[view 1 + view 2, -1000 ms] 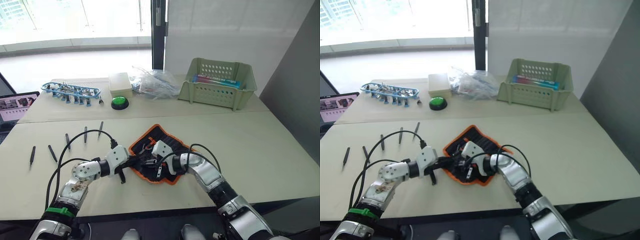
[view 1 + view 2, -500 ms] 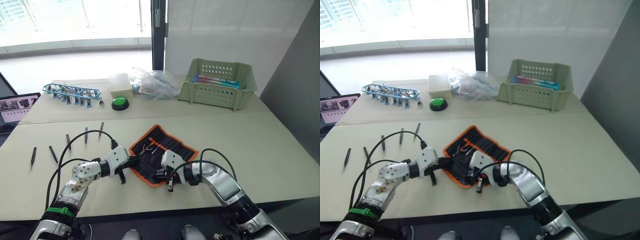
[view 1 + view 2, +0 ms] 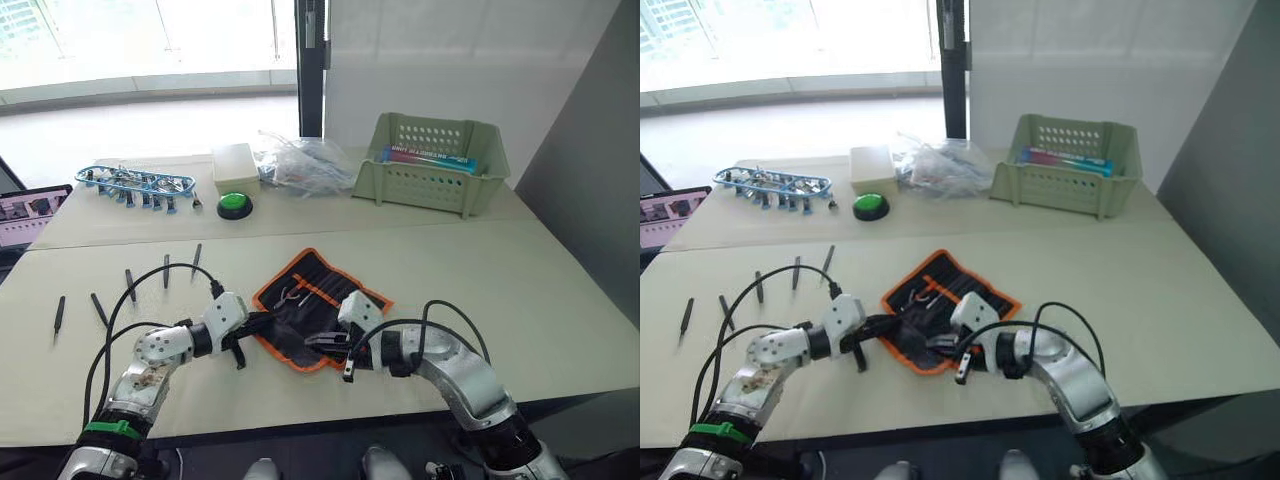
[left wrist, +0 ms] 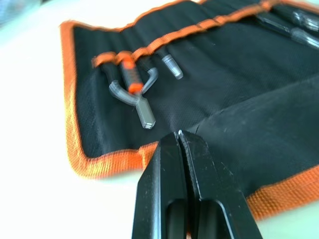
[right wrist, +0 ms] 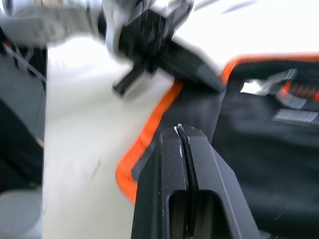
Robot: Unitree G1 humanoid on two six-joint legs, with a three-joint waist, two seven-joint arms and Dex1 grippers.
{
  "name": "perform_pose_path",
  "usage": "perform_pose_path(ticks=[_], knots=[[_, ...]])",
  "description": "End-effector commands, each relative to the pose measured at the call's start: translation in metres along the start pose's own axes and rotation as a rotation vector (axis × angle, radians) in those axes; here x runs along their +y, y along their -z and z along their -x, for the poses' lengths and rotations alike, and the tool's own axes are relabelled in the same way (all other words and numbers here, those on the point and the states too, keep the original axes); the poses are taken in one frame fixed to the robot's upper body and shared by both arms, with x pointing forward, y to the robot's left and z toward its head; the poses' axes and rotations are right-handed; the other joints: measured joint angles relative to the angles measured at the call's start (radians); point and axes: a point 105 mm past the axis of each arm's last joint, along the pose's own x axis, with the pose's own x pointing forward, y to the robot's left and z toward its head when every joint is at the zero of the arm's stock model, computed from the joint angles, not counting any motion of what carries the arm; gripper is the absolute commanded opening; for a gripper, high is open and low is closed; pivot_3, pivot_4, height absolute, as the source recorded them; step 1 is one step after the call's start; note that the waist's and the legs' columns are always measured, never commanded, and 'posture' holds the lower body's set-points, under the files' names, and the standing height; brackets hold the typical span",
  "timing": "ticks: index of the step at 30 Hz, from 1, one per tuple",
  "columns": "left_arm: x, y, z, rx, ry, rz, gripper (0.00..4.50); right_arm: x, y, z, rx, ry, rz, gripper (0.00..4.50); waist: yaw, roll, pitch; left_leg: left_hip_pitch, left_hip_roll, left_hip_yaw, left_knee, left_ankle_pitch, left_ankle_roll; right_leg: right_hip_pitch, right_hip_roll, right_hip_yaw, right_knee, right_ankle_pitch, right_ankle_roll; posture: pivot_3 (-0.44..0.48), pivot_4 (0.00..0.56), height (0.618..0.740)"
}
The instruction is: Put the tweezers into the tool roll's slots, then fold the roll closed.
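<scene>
The tool roll (image 3: 322,291) lies opened on the table, black with orange trim. Its slots (image 4: 209,30) hold a small orange-handled tool (image 4: 130,87) and a few clear-tipped ones. Several black tweezers (image 3: 130,284) lie in a loose row on the table to the roll's left. My left gripper (image 3: 262,323) is shut, its tips at the roll's left edge (image 4: 114,162). My right gripper (image 3: 318,343) is shut over the roll's near corner (image 5: 149,124), where a black flap (image 4: 259,144) lies folded. I see nothing between either pair of fingers.
A pale green basket (image 3: 430,165) stands at the back right. A green button (image 3: 234,206), a white box (image 3: 235,165), clear plastic bags (image 3: 305,165) and a blue-framed rack (image 3: 135,184) line the back. A laptop (image 3: 20,215) sits at the far left.
The roll has stayed open. My right gripper drew back from over the roll toward its near corner. The left gripper stayed at the left edge.
</scene>
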Motion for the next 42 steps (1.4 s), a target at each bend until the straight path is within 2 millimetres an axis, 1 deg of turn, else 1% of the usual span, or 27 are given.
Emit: perform_pose_path(ticks=[1, 2, 3, 4, 5, 6, 7, 9, 10, 11, 13, 14, 15, 16, 17, 18, 21, 25, 29, 30, 31, 32, 34, 35, 37, 39, 42], knots=[[0.012, -0.023, 0.034, -0.101, -0.08, 0.08, 0.06, -0.008, -0.018, 0.025, -0.068, 0.078, 0.016, 0.0, 0.003, -0.002, 0.001, -0.002, 0.0, 0.0, 0.0, 0.0, 0.0, -0.002, 0.0, 0.0, 0.0, 0.0, 0.0, 0.0, 0.15, 0.736], [0.015, -0.027, 0.044, -0.118, -0.107, 0.098, 0.06, -0.012, -0.017, 0.034, -0.066, 0.113, 0.015, 0.0, 0.004, -0.003, 0.002, -0.005, 0.0, 0.0, 0.0, 0.0, 0.0, -0.004, 0.0, 0.0, -0.001, 0.0, 0.0, 0.0, 0.15, 0.736], [0.022, -0.028, 0.066, -0.116, -0.172, 0.112, 0.02, -0.021, -0.01, 0.052, -0.053, 0.195, 0.015, 0.26, 0.006, -0.003, 0.002, -0.008, 0.0, 0.0, 0.0, 0.0, 0.0, -0.006, 0.0, 0.0, -0.001, 0.0, 0.0, 0.0, 0.15, 0.736], [0.027, -0.03, 0.08, -0.109, -0.218, 0.119, 0.0, -0.027, -0.005, 0.064, -0.041, 0.249, 0.017, 0.56, 0.01, -0.004, 0.003, -0.01, 0.0, 0.0, 0.0, 0.0, 0.0, -0.006, -0.001, 0.0, -0.002, 0.0, 0.0, 0.0, 0.15, 0.736], [0.031, -0.027, 0.098, -0.079, -0.273, 0.115, 0.27, -0.031, 0.002, 0.078, -0.027, 0.302, 0.015, 0.8, 0.013, -0.005, 0.003, -0.011, 0.0, 0.0, -0.001, -0.001, -0.001, -0.007, -0.001, -0.001, -0.005, 0.0, 0.0, 0.0, 0.15, 0.736], [0.037, -0.019, 0.12, -0.033, -0.333, 0.116, 0.53, -0.035, 0.008, 0.093, -0.019, 0.35, 0.008, 1.13, 0.02, -0.005, 0.003, -0.012, -0.001, 0.0, -0.001, -0.001, -0.001, -0.007, -0.001, -0.001, -0.006, 0.0, 0.0, 0.0, 0.15, 0.736], [0.04, -0.014, 0.137, -0.004, -0.38, 0.121, 0.82, -0.036, 0.012, 0.104, -0.024, 0.384, 0.012, 1.5, 0.021, -0.005, 0.003, -0.013, -0.001, 0.0, -0.001, -0.001, -0.001, -0.008, -0.002, -0.001, -0.007, -0.001, 0.001, 0.0, 0.15, 0.736], [0.045, -0.005, 0.176, 0.05, -0.477, 0.14, 1.47, -0.043, 0.023, 0.134, -0.028, 0.482, 0.024, 2.2, 0.022, -0.005, 0.003, -0.013, -0.001, 0.001, -0.002, -0.002, -0.001, -0.008, -0.002, -0.001, -0.008, -0.002, 0.001, 0.0, 0.15, 0.736], [0.046, -0.001, 0.192, 0.076, -0.519, 0.137, 1.79, -0.046, 0.03, 0.148, -0.021, 0.528, 0.023, 2.48, 0.023, -0.005, 0.004, -0.013, -0.001, 0.001, -0.002, -0.002, -0.001, -0.008, -0.002, -0.001, -0.009, -0.002, 0.001, 0.0, 0.15, 0.736], [0.047, 0.002, 0.205, 0.099, -0.554, 0.136, 2.14, -0.048, 0.038, 0.162, -0.016, 0.578, 0.015, 2.87, 0.023, -0.006, 0.004, -0.013, -0.001, 0.001, -0.002, -0.002, -0.001, -0.008, -0.002, -0.001, -0.009, -0.003, 0.001, 0.0, 0.15, 0.736], [0.048, 0.006, 0.222, 0.114, -0.612, 0.148, 2.79, -0.051, 0.05, 0.183, -0.007, 0.647, 0.001, 3.51, 0.026, -0.007, 0.005, -0.012, -0.001, 0.002, -0.002, -0.002, -0.001, -0.007, -0.002, -0.001, -0.009, -0.004, 0.0, 0.0, 0.15, 0.736], [0.048, 0.007, 0.229, 0.112, -0.637, 0.158, 3.12, -0.051, 0.054, 0.191, -0.003, 0.671, -0.003, 3.87, 0.028, -0.007, 0.005, -0.012, -0.001, 0.002, -0.002, -0.002, -0.001, -0.007, -0.003, -0.001, -0.009, -0.006, -0.004, 0.0, 0.15, 0.736], [0.047, 0.014, 0.24, 0.134, -0.666, 0.168, 3.42, -0.051, 0.061, 0.202, 0.005, 0.706, -0.015, 4.18, 0.029, -0.008, 0.005, -0.012, -0.001, 0.002, -0.001, -0.002, -0.001, -0.006, -0.003, -0.001, -0.008, -0.008, -0.007, 0.0, 0.15, 0.736], [0.045, 0.021, 0.251, 0.158, -0.699, 0.179, 3.77, -0.05, 0.07, 0.213, 0.026, 0.74, -0.028, 4.5, 0.03, -0.008, 0.005, -0.011, -0.001, 0.002, 0.0, -0.002, -0.002, -0.006, -0.003, -0.001, -0.008, -0.008, -0.007, 0.0, 0.15, 0.736], [0.045, 0.026, 0.26, 0.169, -0.741, 0.183, 4.03, -0.048, 0.076, 0.221, 0.031, 0.766, -0.038, 4.5, 0.029, -0.008, 0.005, -0.011, -0.001, 0.002, 0.0, -0.002, -0.002, -0.006, -0.003, -0.001, -0.007, -0.008, -0.007, 0.0, 0.15, 0.736], [0.046, 0.029, 0.266, 0.168, -0.774, 0.185, 4.42, -0.048, 0.078, 0.225, 0.026, 0.785, -0.046, 4.5, 0.029, -0.008, 0.005, -0.01, -0.001, 0.002, 0.0, -0.002, -0.002, -0.005, -0.003, -0.001, -0.007, -0.008, -0.008, 0.0, 0.15, 0.736], [0.05, 0.033, 0.275, 0.159, -0.827, 0.186, 4.47, -0.047, 0.078, 0.223, 0.012, 0.777, -0.04, 4.5, 0.024, -0.008, 0.006, -0.01, -0.001, 0.002, -0.001, -0.002, -0.002, -0.005, -0.004, 0.0, -0.007, -0.008, -0.008, 0.0, 0.15, 0.736], [0.047, 0.037, 0.276, 0.152, -0.848, 0.208, 4.47, -0.049, 0.071, 0.21, -0.011, 0.725, -0.015, 4.5, 0.021, -0.009, 0.006, -0.009, 0.0, 0.002, 0.0, -0.002, -0.002, -0.005, -0.003, -0.001, -0.005, -0.008, -0.008, 0.0, 0.15, 0.736], [0.045, 0.04, 0.278, 0.133, -0.904, 0.248, 4.47, -0.05, 0.057, 0.19, -0.046, 0.612, -0.006, 4.5, 0.02, -0.009, 0.006, -0.009, 0.0, 0.003, -0.001, -0.002, -0.002, -0.005, -0.003, 0.0, -0.006, -0.008, -0.008, 0.0, 0.15, 0.736], [0.046, 0.041, 0.279, 0.129, -0.915, 0.252, 4.47, -0.05, 0.055, 0.187, -0.053, 0.595, -0.007, 4.5, 0.022, -0.009, 0.006, -0.009, 0.0, 0.003, -0.001, -0.002, -0.002, -0.005, -0.003, 0.0, -0.006, -0.007, -0.007, 0.0, 0.15, 0.736], [0.047, 0.045, 0.281, 0.128, -0.936, 0.266, 4.47, -0.048, 0.052, 0.181, -0.055, 0.558, -0.003, 4.5, 0.023, -0.009, 0.006, -0.009, 0.0, 0.003, -0.001, -0.002, -0.002, -0.005, -0.003, 0.0, -0.005, -0.004, -0.001, 0.0, 0.15, 0.736], [0.049, 0.05, 0.283, 0.134, -0.964, 0.279, 4.47, -0.044, 0.046, 0.171, -0.053, 0.482, 0.016, 4.5, 0.023, -0.009, 0.006, -0.009, 0.0, 0.003, -0.001, -0.002, -0.002, -0.005, -0.002, 0.0, -0.005, -0.004, -0.001, 0.0, 0.15, 0.736], [0.056, 0.058, 0.281, 0.101, -1.016, 0.315, 4.47, -0.028, 0.031, 0.147, -0.026, 0.251, 0.073, 4.5, 0.024, -0.008, 0.006, -0.009, 0.0, 0.003, -0.001, -0.002, -0.002, -0.004, -0.002, 0.0, -0.005, -0.004, -0.001, 0.0, 0.15, 0.736], [0.06, 0.059, 0.28, 0.085, -1.025, 0.326, 4.47, -0.021, 0.028, 0.141, -0.009, 0.179, 0.093, 4.5, 0.026, -0.008, 0.006, -0.009, 0.0, 0.003, -0.001, -0.002, -0.002, -0.004, -0.002, 0.0, -0.005, -0.004, -0.001, 0.0, 0.15, 0.736], [0.071, 0.059, 0.279, 0.067, -1.083, 0.339, 4.47, -0.014, 0.021, 0.135, 0.0, 0.093, 0.121, 4.5, 0.032, -0.01, 0.006, -0.009, 0.0, 0.003, 0.0, -0.002, -0.002, -0.004, -0.002, -0.001, -0.005, -0.004, 0.0, 0.0, 0.15, 0.736], [0.079, 0.059, 0.277, 0.066, -1.115, 0.344, 4.47, -0.012, 0.018, 0.133, 0.002, 0.056, 0.141, 4.5, 0.038, -0.014, 0.005, -0.008, 0.0, 0.003, 0.0, -0.002, -0.002, -0.003, -0.002, -0.001, -0.005, -0.003, 0.0, 0.0, 0.15, 0.736], [0.089, 0.061, 0.26, 0.105, -1.091, 0.326, 4.47, -0.011, 0.015, 0.131, 0.004, 0.027, 0.162, 4.5, 0.041, -0.017, 0.005, -0.009, -0.001, 0.003, 0.0, -0.002, -0.002, -0.003, -0.003, -0.001, -0.007, -0.002, 0.002, 0.0, 0.15, 0.736]])
